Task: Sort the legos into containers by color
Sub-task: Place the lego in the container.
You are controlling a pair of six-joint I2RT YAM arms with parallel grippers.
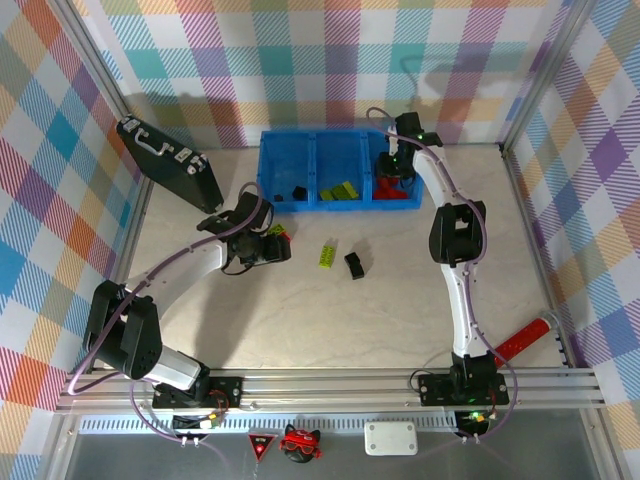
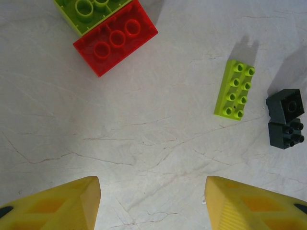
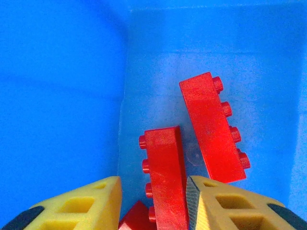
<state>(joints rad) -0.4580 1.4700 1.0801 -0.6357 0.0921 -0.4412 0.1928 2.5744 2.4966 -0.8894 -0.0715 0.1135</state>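
**Left gripper wide over loose legos, right gripper in the tray**

The left gripper hangs wide and empty above the worktop. Just beyond it a red brick touches a lime brick. A lime two-by-four and black bricks lie to its right. Farther back, in the blue tray's right compartment, the right gripper stands narrowly parted, an upright red brick loose between its fingers.
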